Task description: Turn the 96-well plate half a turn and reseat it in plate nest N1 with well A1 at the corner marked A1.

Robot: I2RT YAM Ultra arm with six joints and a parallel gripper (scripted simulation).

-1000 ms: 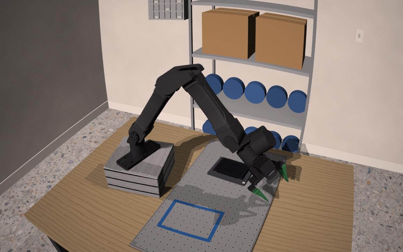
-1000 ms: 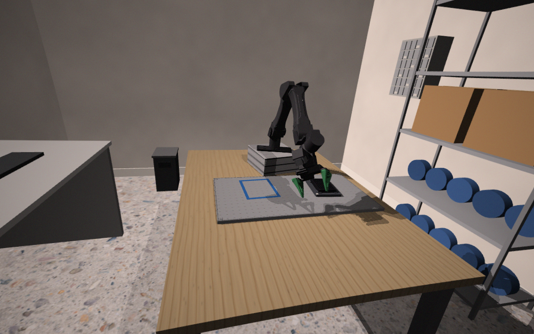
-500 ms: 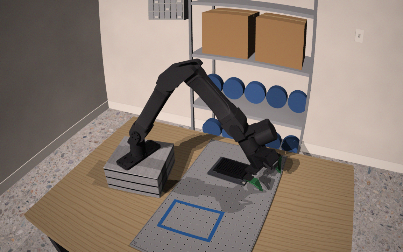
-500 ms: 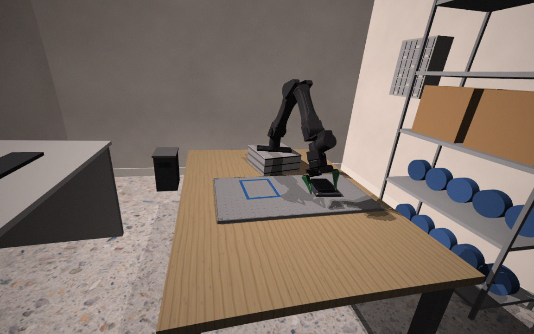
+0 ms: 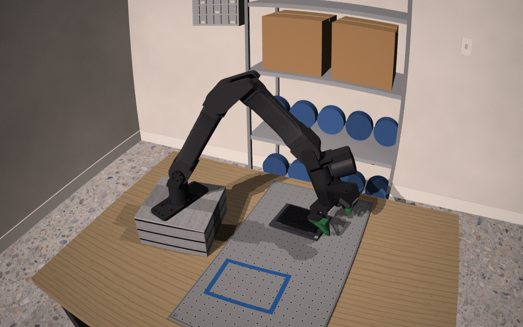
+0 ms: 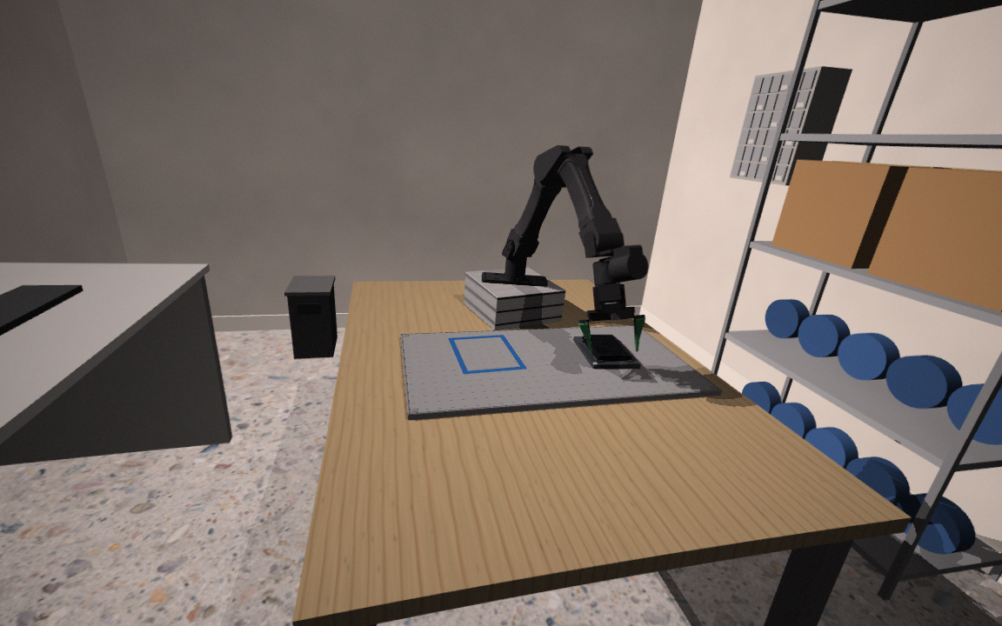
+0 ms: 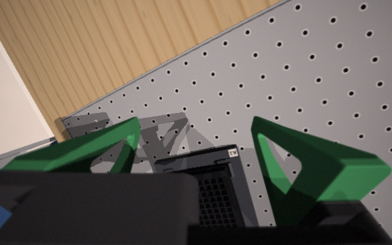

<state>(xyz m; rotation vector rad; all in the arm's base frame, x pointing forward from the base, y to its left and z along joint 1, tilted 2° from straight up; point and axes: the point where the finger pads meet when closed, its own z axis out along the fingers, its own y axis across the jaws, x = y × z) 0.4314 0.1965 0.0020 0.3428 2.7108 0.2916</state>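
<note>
Nothing is turned yet: the 96-well plate [image 5: 293, 216] sits in nest N1 [image 5: 276, 225], with the gripper [image 5: 335, 219] (fingers spread wide, holding nothing) poised over the nest's far end.

The arm [image 5: 230, 97] is matte black, built of boxy links with rounded joint housings. Its flat foot [image 5: 165, 211] shows small bolt holes. The gripper [image 7: 196, 136] carries two green, triangular, hollow fingers.

You see a shelf rack [image 5: 407, 48] at upper right holding two boxes [image 5: 296, 40] and blue discs [image 5: 330, 120]; a grey desk [image 6: 61, 311] sits left
</note>
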